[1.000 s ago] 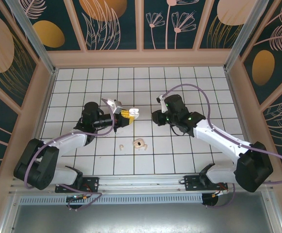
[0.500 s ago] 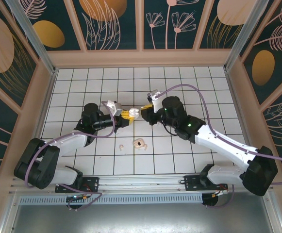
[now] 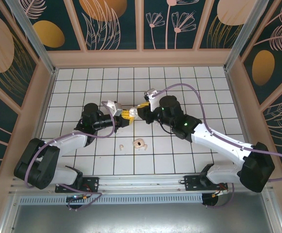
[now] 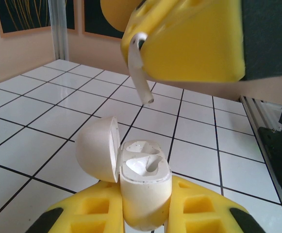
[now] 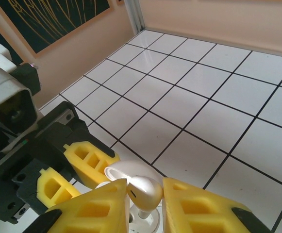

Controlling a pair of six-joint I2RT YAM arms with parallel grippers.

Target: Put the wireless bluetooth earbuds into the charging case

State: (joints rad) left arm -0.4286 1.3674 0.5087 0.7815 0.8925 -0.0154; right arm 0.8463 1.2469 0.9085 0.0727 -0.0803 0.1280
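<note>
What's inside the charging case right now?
Charging case lid open: white moulded wells show, nothing clearly seated; well bottoms hidden by rim. Right gripper holds an earbud above it.

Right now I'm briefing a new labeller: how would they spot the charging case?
Find the middle of the tiled floor. There the charging case sits clamped in the left gripper's yellow pads. Unlike the loose pale bits nearby, it's a white capsule, lid open.

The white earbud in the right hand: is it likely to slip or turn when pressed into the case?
Probably slippery: the earbud looks glossy and rounded, and the right hand pinches only its bulb. It may pivot, since its stem hangs free above the open case. It seems rigid: the stem shows no bend.
</note>
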